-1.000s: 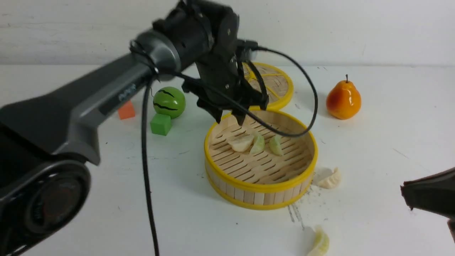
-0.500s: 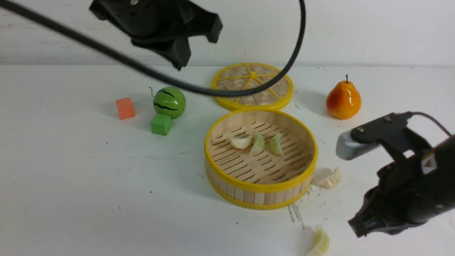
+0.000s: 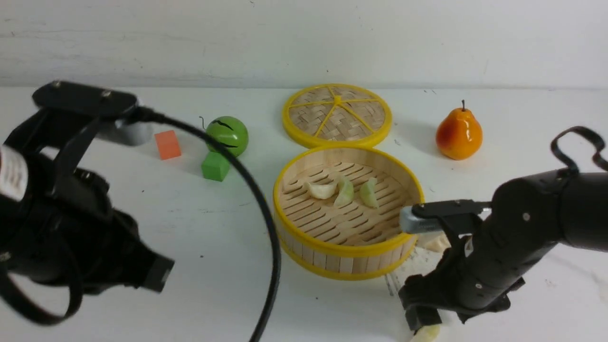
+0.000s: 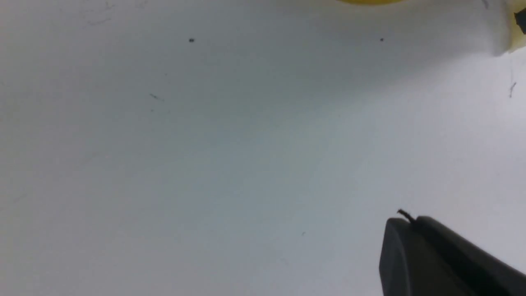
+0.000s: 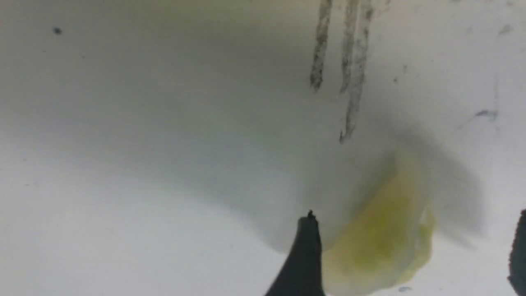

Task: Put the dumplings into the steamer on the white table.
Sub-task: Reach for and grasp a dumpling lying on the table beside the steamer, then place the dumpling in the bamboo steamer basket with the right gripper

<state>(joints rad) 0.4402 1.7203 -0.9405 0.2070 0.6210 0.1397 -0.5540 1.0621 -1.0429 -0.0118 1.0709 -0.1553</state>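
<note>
The round bamboo steamer with yellow rims [image 3: 349,251] is sitting in the middle of the scuffed white table [image 3: 142,213]. It is holding three of the small crescent toy dumplings on its slatted floor: a cream-white one [image 3: 322,190] to the left and two pale green ones [image 3: 346,192] [image 3: 368,193] just beside it.

A fourth, cream-white dumpling [image 3: 437,243] is lying on the table just right of the basket, partly hidden behind the right arm. The fifth, a yellowish-green dumpling [image 5: 382,234], is lying at the near edge, beyond a set of dark scratch marks [image 5: 349,70].

The right gripper [image 5: 415,213] is pointing down over this dumpling with its jaws standing wide apart, one finger [image 5: 306,255] on either side. Whether that finger is touching the dumpling cannot be told.

At the near left, well apart from the basket, the left gripper [image 4: 411,222] is hanging over bare table with its jaws pressed together and nothing between them.

Behind the basket, the flat woven yellow-rimmed lid [image 3: 337,114] is lying on the table. A glossy orange toy pear [image 3: 459,130] is standing at the far right. To the far left, a green striped toy watermelon [image 3: 227,135], a small green cube [image 3: 215,166] and a small orange cube [image 3: 167,145] are sitting close together.
</note>
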